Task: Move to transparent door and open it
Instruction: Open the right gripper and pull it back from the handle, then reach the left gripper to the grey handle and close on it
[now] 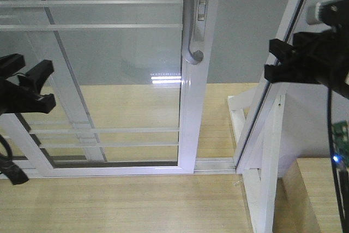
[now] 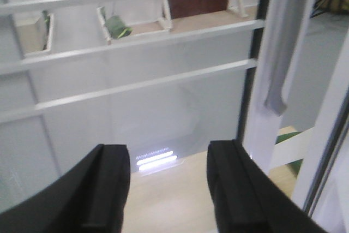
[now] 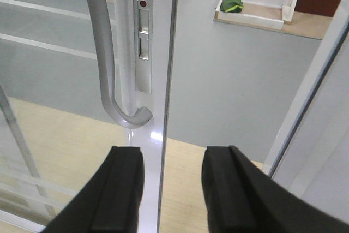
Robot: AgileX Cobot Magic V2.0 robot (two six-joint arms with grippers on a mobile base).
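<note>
The transparent door (image 1: 125, 69) is a white-framed glass panel with thin horizontal bars, standing in a floor track. A pale curved handle (image 1: 194, 39) hangs on its right stile. My left gripper (image 1: 48, 84) is open at the far left, facing the glass. My right gripper (image 1: 271, 58) is open to the right of the stile, apart from it. In the right wrist view the handle (image 3: 109, 69) hooks just above my open gripper (image 3: 173, 186), and the stile's edge (image 3: 163, 107) runs down between the fingers. In the left wrist view my open gripper (image 2: 172, 189) faces the barred glass, with the handle (image 2: 278, 75) up to the right.
A slanted white outer frame post (image 1: 283, 36) stands right of the door, with a gap to the stile. A white support frame (image 1: 267, 162) and a wooden box (image 1: 313, 200) sit at the lower right. Another barred panel (image 1: 71, 96) shows behind the glass. Wood flooring (image 1: 120, 200) lies in front.
</note>
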